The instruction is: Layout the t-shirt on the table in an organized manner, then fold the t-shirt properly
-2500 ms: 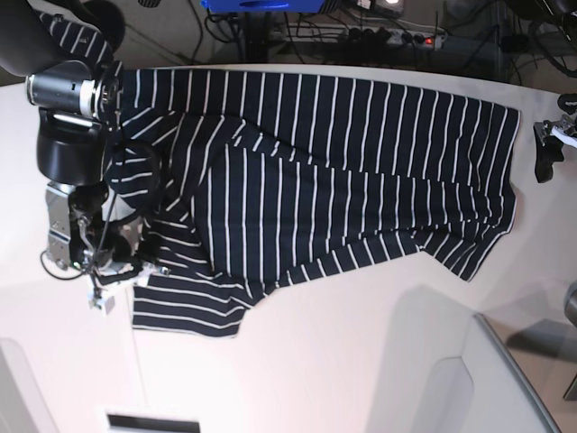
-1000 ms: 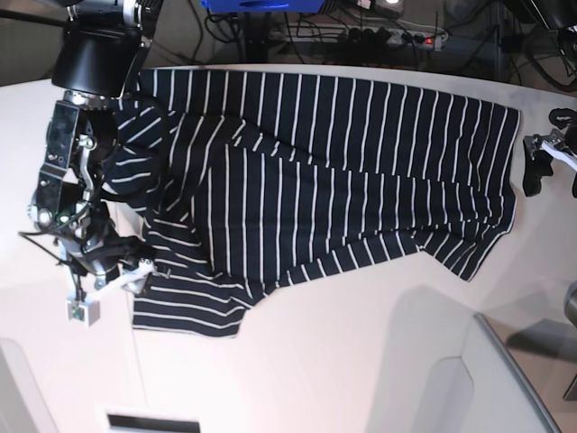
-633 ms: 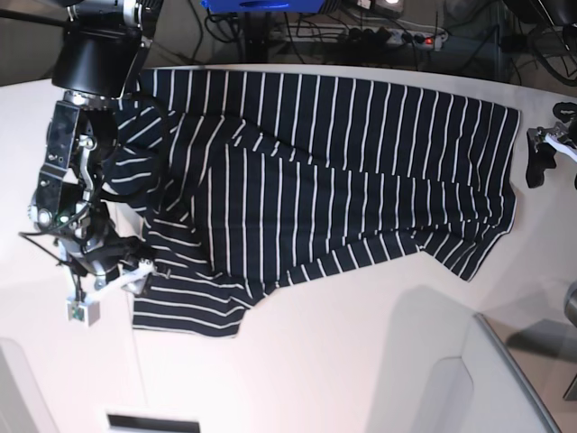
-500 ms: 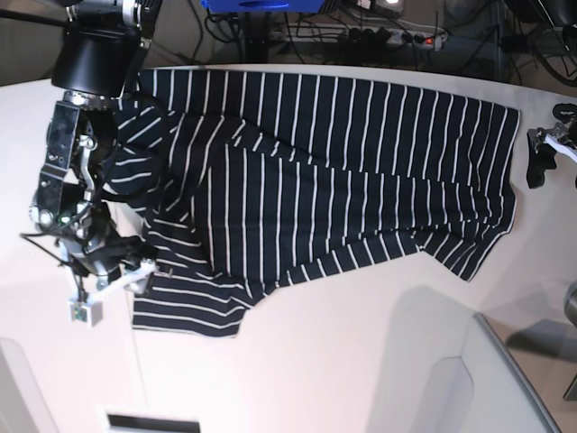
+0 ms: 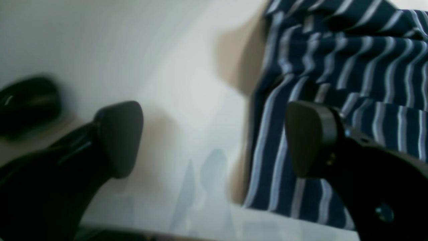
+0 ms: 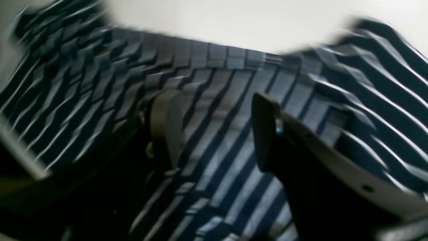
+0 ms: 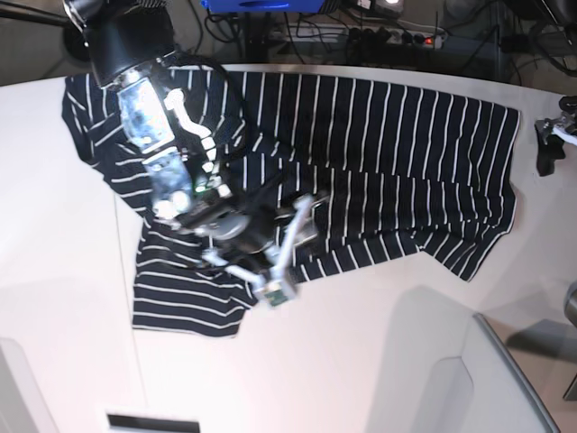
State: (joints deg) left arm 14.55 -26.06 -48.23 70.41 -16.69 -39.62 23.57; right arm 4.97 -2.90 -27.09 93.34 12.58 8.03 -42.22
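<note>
Base view: striped t-shirt (image 7: 379, 171) spread across the far half of the white table (image 7: 343, 361), its lower edge rumpled. Right gripper (image 7: 287, 248) over the shirt's middle, jaws parted, nothing between them; wrist view blurred. Left gripper (image 5: 214, 140) at the shirt's side edge over bare table, jaws wide, empty.

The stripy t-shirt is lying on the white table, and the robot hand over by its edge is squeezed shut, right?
Not quite. The t-shirt does lie on the white table, but the left gripper by its edge is wide open, not squeezed shut. The left wrist view shows its two fingers far apart with nothing held between them.
</note>
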